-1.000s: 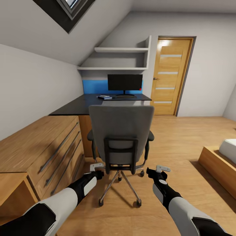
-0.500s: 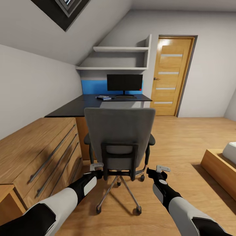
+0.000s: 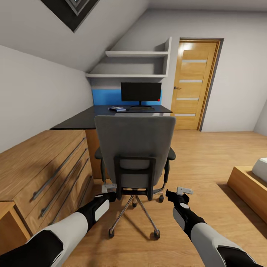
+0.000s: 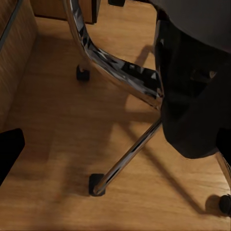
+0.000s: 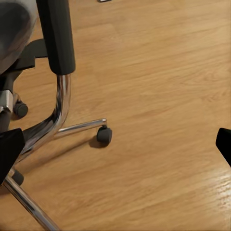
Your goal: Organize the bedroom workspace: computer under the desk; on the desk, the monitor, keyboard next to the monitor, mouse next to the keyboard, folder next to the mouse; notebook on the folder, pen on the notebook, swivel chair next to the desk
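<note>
Head view: chair (image 3: 134,152) centre frame, back to robot, blocking desk (image 3: 111,115); left gripper (image 3: 109,188) and right gripper (image 3: 182,193) flank it, fingers wide, holding nothing, likely ready to push.

- No text, label, brand, number or sign can be read in any of the views.
- The monitor (image 3: 141,92) has a black, blank screen (the one mark on it is a tiny red light at a lower corner, not a character).
- The small flat things (image 3: 117,109) lying on the worktop (image 3: 92,115) are too small to show any writing.
- The swivel chair (image 3: 134,152) has a plain grey back with no tag or logo.
- The door (image 3: 192,88) carries pale horizontal panels only, no lettering.
</note>
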Robot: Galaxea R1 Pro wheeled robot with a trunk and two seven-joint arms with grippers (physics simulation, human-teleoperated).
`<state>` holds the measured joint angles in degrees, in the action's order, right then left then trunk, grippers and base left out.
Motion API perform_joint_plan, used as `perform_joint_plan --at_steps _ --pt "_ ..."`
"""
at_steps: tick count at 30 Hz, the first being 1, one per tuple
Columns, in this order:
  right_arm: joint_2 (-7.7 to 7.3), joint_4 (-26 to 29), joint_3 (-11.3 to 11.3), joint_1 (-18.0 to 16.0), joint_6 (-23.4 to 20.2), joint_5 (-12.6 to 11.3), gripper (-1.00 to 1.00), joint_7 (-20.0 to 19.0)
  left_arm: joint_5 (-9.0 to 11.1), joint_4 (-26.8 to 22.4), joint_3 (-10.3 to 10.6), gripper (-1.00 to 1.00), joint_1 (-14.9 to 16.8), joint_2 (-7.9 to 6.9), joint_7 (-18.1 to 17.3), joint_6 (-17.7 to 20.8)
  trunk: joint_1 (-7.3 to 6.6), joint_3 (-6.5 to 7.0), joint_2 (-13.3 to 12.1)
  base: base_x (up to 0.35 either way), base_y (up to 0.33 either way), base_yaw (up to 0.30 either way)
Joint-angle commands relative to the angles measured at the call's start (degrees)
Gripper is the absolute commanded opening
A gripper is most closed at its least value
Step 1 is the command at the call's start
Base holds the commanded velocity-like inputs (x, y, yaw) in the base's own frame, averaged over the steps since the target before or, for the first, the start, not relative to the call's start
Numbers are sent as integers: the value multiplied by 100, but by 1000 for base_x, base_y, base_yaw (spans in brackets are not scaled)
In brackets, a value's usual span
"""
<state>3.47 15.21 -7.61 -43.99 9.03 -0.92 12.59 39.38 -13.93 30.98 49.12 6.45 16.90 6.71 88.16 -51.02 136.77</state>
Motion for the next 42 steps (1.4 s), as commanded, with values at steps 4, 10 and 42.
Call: perform_joint_plan --at_steps 4,10,42 --pt "4 -8 -30 -5 26 -13 100 -10 35 -8 49 100 4 -4 41 30 65 -60 124 0 0 0" --pt "11 -9 -30 -5 26 -14 100 -11 56 1 41 100 4 -11 48 22 65 -60 124 0 0 0" --pt "13 -4 -30 -5 28 -12 100 -1 43 110 48 100 6 -13 50 -306 65 -50 124 188 -172 -6"
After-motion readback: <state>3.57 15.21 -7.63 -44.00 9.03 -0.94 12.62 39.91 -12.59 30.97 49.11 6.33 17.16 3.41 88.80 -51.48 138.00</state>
